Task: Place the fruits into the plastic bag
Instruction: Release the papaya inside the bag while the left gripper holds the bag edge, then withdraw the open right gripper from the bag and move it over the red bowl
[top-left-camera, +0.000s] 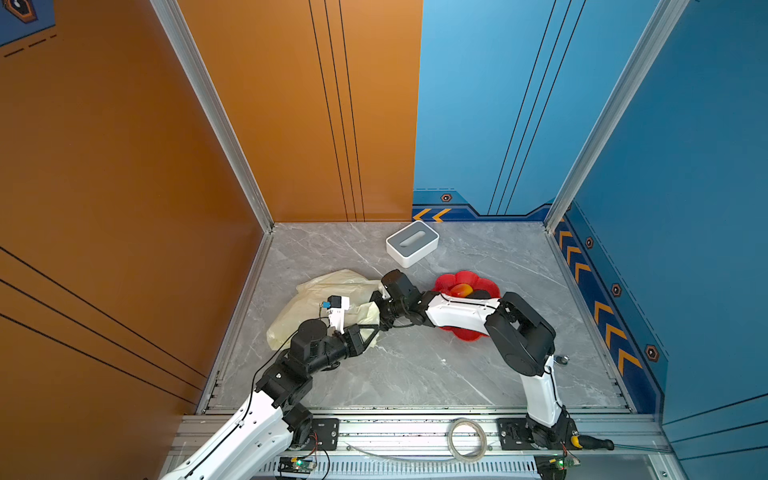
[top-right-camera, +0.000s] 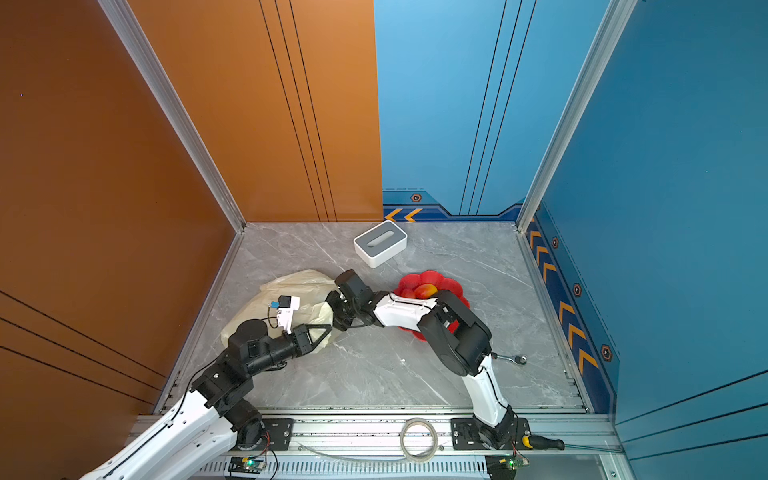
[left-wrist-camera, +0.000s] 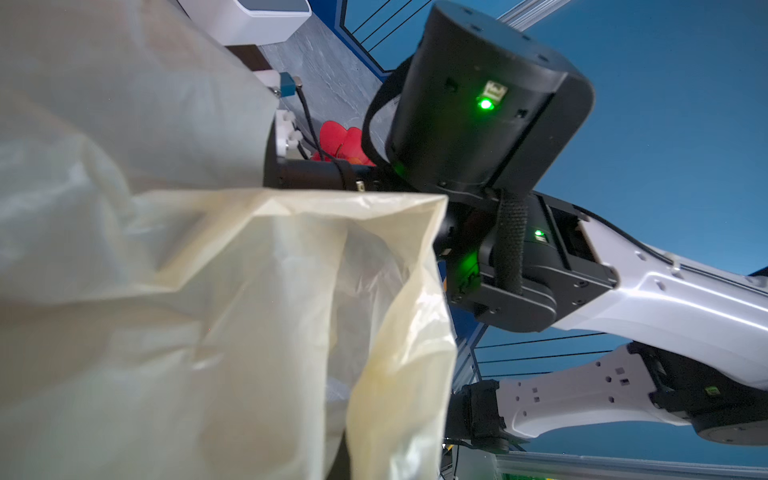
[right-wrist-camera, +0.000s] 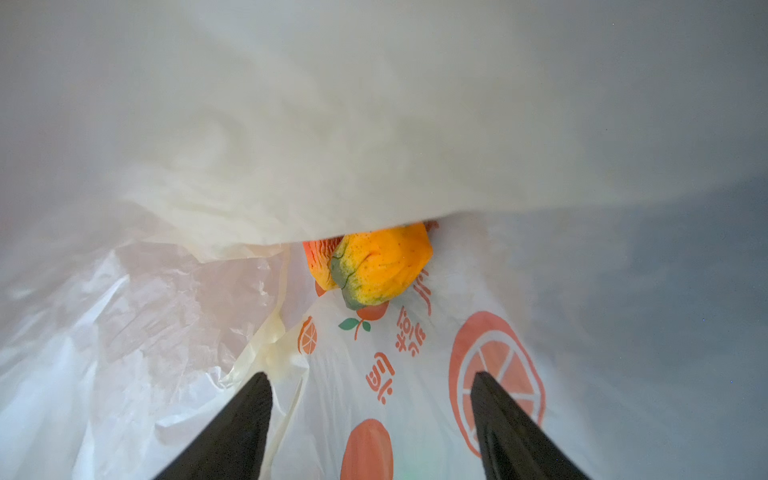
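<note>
A grey marble bench (top-left-camera: 415, 370) lies below an orange wall (top-left-camera: 291, 124) and a blue wall (top-left-camera: 478, 104). Near its back edge sits a white box (top-left-camera: 412, 243) with a grey slotted top, turned askew. A red flower-shaped dish (top-left-camera: 465, 275) stands nearer, right of the middle, apart from the box. A wrench (top-right-camera: 512, 357) lies toward the right edge. On the front rail (top-left-camera: 395, 436) rest a tape roll (top-left-camera: 467, 444) and a yellow-and-black screwdriver (top-left-camera: 594, 444).

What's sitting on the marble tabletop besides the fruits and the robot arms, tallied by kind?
plastic bag: 1
red flower-shaped dish: 1
white-and-grey box: 1
metal ratchet wrench: 1
Total: 4
</note>
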